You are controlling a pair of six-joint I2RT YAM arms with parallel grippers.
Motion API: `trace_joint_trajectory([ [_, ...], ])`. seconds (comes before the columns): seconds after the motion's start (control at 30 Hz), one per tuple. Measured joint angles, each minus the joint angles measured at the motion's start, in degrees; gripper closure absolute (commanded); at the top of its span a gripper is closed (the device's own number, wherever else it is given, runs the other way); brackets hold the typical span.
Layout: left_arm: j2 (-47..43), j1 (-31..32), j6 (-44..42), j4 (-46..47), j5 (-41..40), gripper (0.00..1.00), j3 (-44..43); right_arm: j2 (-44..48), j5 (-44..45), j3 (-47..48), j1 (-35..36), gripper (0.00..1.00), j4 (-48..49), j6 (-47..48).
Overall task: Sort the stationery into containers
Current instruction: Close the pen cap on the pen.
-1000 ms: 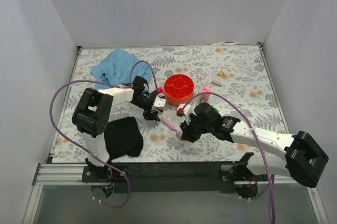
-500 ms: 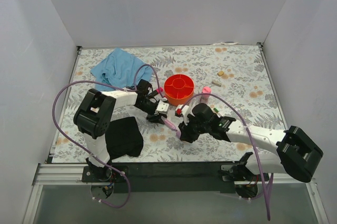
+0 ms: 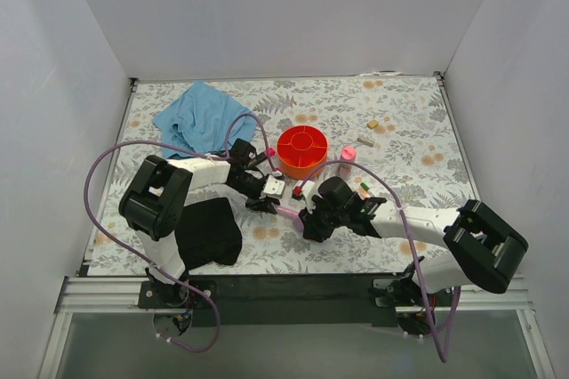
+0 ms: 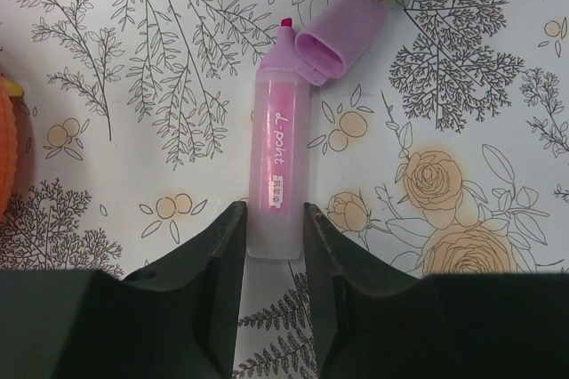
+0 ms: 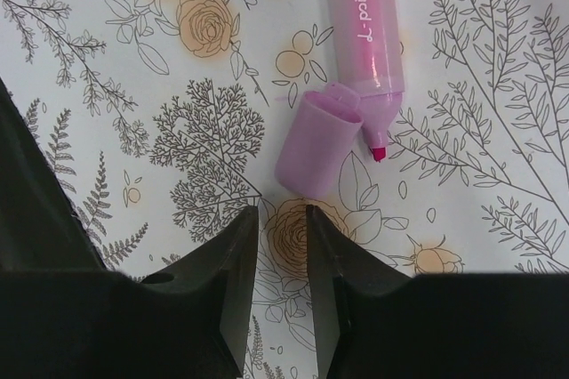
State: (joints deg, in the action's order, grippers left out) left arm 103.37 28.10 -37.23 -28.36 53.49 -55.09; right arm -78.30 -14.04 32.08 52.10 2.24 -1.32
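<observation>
**Item:** highlighter [image 4: 277, 161], pink, uncapped. It lies flat on the table [image 3: 400, 121], in front of the bowl [image 3: 298, 169] and apart from it. The tip points away from the left gripper [image 4: 274, 217].

**Accessory:** cap [image 4: 340, 32], lilac, on its side just beside the tip, not fitted.

**Left gripper:** the fingers flank the butt end only, one on each side, snug to the barrel. I cannot tell whether they are pressing on it or merely sitting alongside. The barrel rests on the table.

**Right gripper** [image 5: 282, 219]: the jaws are parted by a narrow gap with nothing between them. The cap sits just ahead of the fingertips.

**Layout:** from above, the two grippers face each other across the highlighter, close together.

**Nearby:** bottle [image 3: 348, 157], pink, just beside the bowl. Blue cloth [image 3: 200, 116] lies beyond the left arm and black cloth [image 3: 209, 230] near its base.

**Risks, as I judge them:**
- With a hold this far back, the barrel could swing or slip out on lifting.
- The bare tip could mark the table or the bowl if it drags.
- The loose cap could be knocked aside by either set of fingers.
- With the grippers this near, a careless move could bring one against the other.
- If the highlighter is binned uncapped, the cap is left as a stray item.
</observation>
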Motion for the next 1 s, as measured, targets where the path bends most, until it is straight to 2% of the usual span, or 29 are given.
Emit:
trace_joint_trajectory([
  [0.33, -0.07, -0.07, 2.01, 0.15, -1.55, 0.77, -0.13, -0.46, 3.43, 0.42, 0.0, 0.59, 0.7, -0.46],
  [0.57, -0.09, -1.01, 4.96, 0.02, -3.52, 0.8, -0.96, 0.04, 3.04, 2.08, 0.0, 0.51, 2.67, -1.68],
  [0.9, -0.09, -3.17, 6.12, -0.22, -3.58, 0.84, -1.01, -1.29, 1.25, 2.12, 0.0, 0.49, 7.28, -4.09],
  [1.0, -0.09, -3.76, 6.19, -0.63, -3.48, 0.88, -1.01, -3.58, 1.25, 2.14, 0.04, 0.49, 8.72, -4.0],
])
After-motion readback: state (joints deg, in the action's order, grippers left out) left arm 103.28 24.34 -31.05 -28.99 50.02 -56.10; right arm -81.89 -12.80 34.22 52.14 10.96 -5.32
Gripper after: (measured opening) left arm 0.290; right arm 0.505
